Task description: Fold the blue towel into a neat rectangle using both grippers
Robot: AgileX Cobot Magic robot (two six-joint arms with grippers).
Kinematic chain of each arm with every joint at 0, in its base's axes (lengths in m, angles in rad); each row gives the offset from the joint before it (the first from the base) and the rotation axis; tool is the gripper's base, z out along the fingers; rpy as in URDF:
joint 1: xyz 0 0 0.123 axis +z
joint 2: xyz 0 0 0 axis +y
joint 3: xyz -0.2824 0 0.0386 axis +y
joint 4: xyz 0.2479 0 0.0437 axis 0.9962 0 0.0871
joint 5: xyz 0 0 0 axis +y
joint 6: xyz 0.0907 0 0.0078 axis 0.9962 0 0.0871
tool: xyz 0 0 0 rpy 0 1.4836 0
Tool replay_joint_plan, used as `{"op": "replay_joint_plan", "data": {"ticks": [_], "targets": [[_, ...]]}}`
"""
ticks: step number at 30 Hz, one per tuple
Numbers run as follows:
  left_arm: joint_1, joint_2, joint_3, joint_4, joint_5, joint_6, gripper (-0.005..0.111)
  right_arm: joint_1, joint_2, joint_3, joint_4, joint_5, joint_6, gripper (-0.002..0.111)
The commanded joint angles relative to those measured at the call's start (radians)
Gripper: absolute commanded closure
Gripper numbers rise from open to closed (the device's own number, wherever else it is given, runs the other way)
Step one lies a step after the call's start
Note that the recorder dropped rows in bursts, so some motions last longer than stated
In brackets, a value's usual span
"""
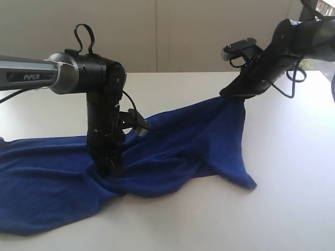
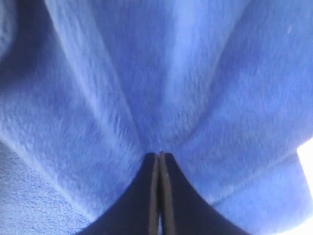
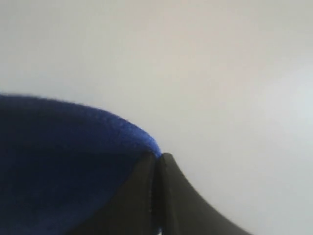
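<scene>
The blue towel (image 1: 172,151) lies stretched and rumpled across the white table (image 1: 293,198), running from the left edge up to the back right. My left gripper (image 1: 111,170) points straight down into the cloth near its middle and is shut on a pinch of it; creases fan out from the closed tips (image 2: 159,155). My right gripper (image 1: 233,94) is shut on the towel's far right edge and holds it lifted off the table, so a flap hangs down to a corner (image 1: 247,183). In the right wrist view the blue cloth (image 3: 63,161) bulges beside the closed tips (image 3: 159,156).
White tabletop runs in front of and to the right of the towel. A pale wall (image 1: 183,31) stands behind the table. The left arm's silver forearm (image 1: 31,76) reaches in from the left edge.
</scene>
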State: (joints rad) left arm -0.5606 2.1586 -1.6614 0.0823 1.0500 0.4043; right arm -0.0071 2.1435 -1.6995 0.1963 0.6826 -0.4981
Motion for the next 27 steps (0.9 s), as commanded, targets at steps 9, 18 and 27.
{"op": "replay_joint_plan", "data": {"ticks": [9, 18, 27], "targets": [[0.001, -0.012, 0.008, -0.014, 0.051, -0.005, 0.107, -0.005, 0.188, -0.127, -0.19, -0.27, 0.004, 0.108], [0.001, -0.012, 0.008, -0.018, 0.019, -0.009, 0.107, -0.005, 0.231, -0.127, -0.169, -0.377, 0.015, 0.077], [0.001, -0.012, 0.008, -0.054, -0.022, -0.013, 0.107, -0.005, 0.148, -0.127, -0.168, -0.243, 0.04, 0.031]]}}
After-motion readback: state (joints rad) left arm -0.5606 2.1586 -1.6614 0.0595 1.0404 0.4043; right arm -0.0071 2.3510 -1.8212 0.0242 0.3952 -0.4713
